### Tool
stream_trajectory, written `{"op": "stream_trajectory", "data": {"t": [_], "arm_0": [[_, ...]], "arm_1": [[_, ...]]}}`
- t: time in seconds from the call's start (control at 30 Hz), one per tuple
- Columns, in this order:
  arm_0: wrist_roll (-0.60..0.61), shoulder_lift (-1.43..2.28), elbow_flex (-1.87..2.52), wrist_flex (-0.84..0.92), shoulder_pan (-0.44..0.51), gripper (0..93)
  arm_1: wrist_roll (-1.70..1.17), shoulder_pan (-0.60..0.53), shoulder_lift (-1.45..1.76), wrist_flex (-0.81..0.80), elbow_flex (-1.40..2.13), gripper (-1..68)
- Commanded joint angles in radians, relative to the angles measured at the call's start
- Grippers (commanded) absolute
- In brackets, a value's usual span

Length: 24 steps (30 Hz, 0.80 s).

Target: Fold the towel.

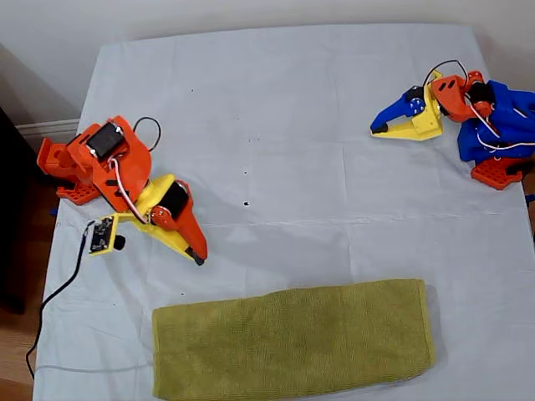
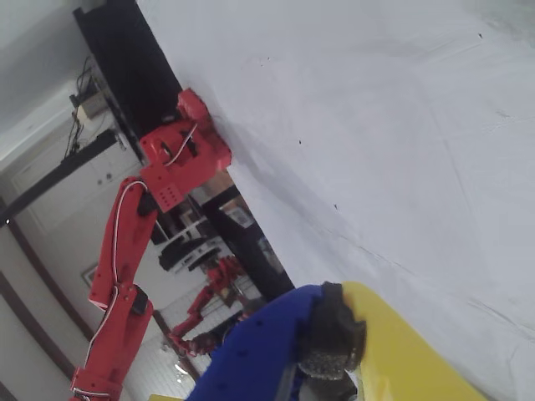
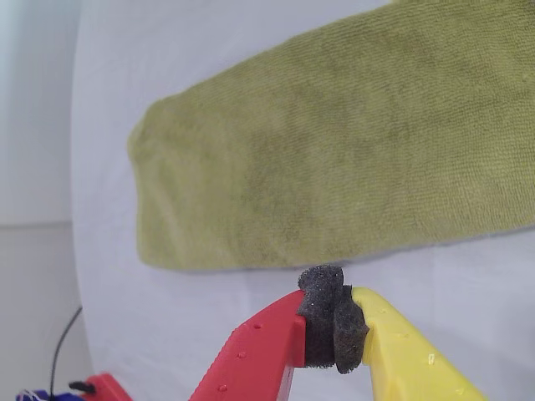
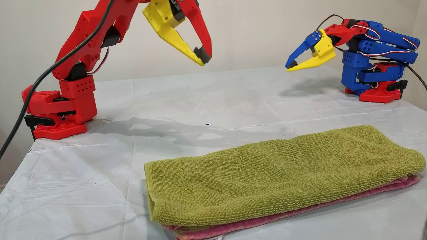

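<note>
The olive-green towel [image 1: 292,338] lies folded into a long strip near the front edge of the table, at the exterior view's bottom middle. It fills much of the second wrist view [image 3: 351,150]. In the other view the towel [image 4: 277,170] shows a pink layer along its bottom edge. My second gripper [image 1: 199,257], red and yellow, hangs shut above the sheet, just beyond the towel's end at the exterior view's left; its foam pads [image 3: 322,292] touch. My first gripper [image 1: 380,130], blue and yellow, is shut and held high at the exterior view's far right, well away from the towel.
A white sheet [image 1: 284,125] covers the table. The red arm's base [image 1: 63,171] sits at the exterior view's left with a black cable [image 1: 58,292] trailing off the edge. The blue arm's base [image 1: 501,138] sits at the exterior view's right.
</note>
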Motion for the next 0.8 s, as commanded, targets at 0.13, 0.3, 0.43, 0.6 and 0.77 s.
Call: {"op": "stream_trajectory", "data": {"t": [0.13, 0.3, 0.43, 0.6, 0.77], "arm_0": [[0.002, 0.094, -0.061, 0.008, 0.021, 0.0], [0.014, 0.095, -0.061, -0.006, 0.029, 0.0], [0.025, 0.097, -0.061, -0.029, 0.038, 0.0], [0.023, 0.089, -0.061, -0.038, 0.055, 0.0], [0.021, 0.094, -0.061, -0.048, 0.058, 0.0]], "arm_1": [[-0.183, -0.095, 0.215, -0.058, 0.229, 0.2], [-0.256, -0.189, 0.215, -0.014, 0.229, 0.2], [-0.362, -0.232, 0.215, 0.02, 0.213, 0.1], [-0.313, -0.256, 0.215, 0.067, 0.195, 0.1], [-0.383, -0.305, 0.213, 0.083, 0.192, 0.1]]}}
